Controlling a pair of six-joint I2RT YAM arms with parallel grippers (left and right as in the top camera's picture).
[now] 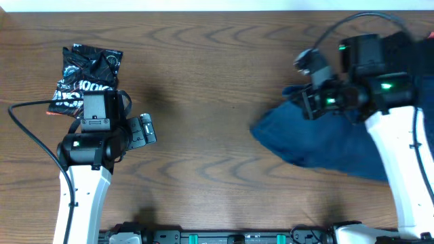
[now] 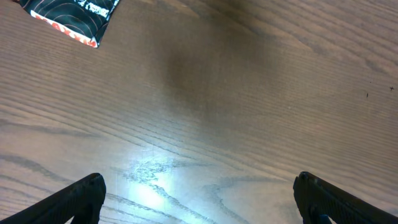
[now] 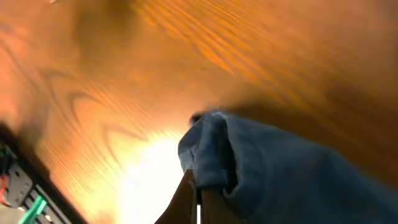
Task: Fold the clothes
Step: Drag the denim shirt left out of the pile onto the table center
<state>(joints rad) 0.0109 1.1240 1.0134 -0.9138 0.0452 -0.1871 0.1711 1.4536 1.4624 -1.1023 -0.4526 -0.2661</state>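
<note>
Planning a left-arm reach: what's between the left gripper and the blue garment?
Nothing: the overhead view shows only bare table between the left gripper and the blue garment.

A crinkled, glossy black plastic packet (image 1: 87,68) with white lettering and a red-striped edge lies on the brown wood-grain table (image 1: 217,61), near its far left corner.

I see the table (image 1: 203,61) as brown wood with bold grain, smooth and semi-gloss where light glares off it. The blue garment (image 1: 319,146) is soft, matt cloth. The black printed piece (image 1: 85,68) looks crinkled and faintly shiny. The left gripper (image 2: 199,193) has matt black plastic fingers (image 2: 81,198).
</note>
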